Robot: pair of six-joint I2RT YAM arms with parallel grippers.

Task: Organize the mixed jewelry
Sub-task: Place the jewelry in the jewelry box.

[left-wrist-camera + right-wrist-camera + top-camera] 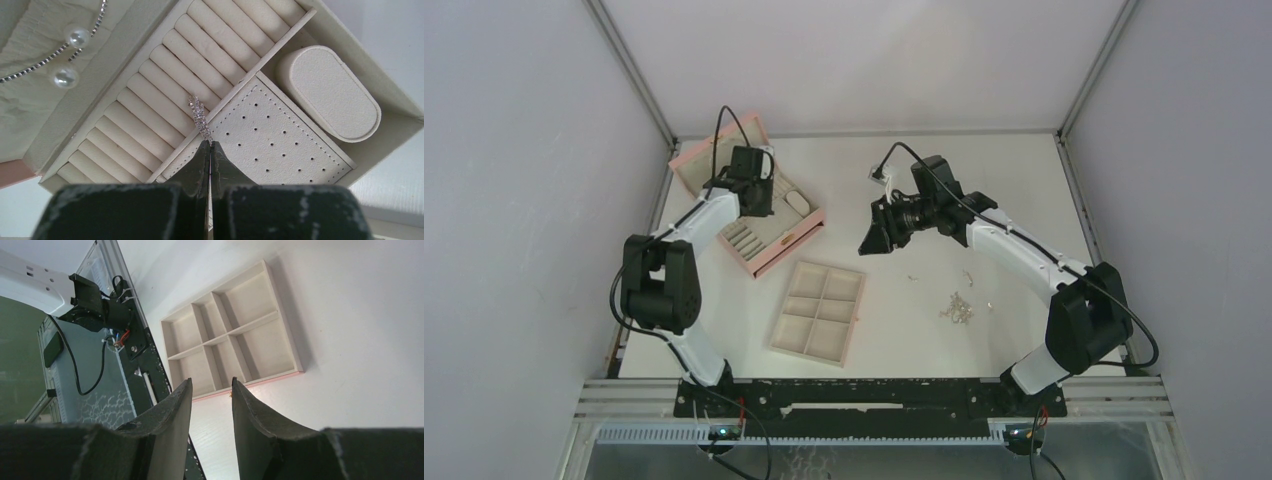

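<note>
Silver, one crystal-set strip (pixel 199 114): light, limp, slippery and fragile; we judge a pinch at one end safest. Left claw (pixel 210 146) closed on its end, over the ring rolls (pixel 165 95). Right claw (pixel 211 390) parted, empty. Other jewelry (pixel 959 308) loose on bench (pixel 1024 180).

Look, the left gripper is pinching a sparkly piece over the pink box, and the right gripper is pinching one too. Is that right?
Not quite. The right gripper pinches nothing: its jaws stand open and empty, as the right wrist view shows. The rest is right: the left gripper is shut on a sparkly piece over the pink box.
</note>
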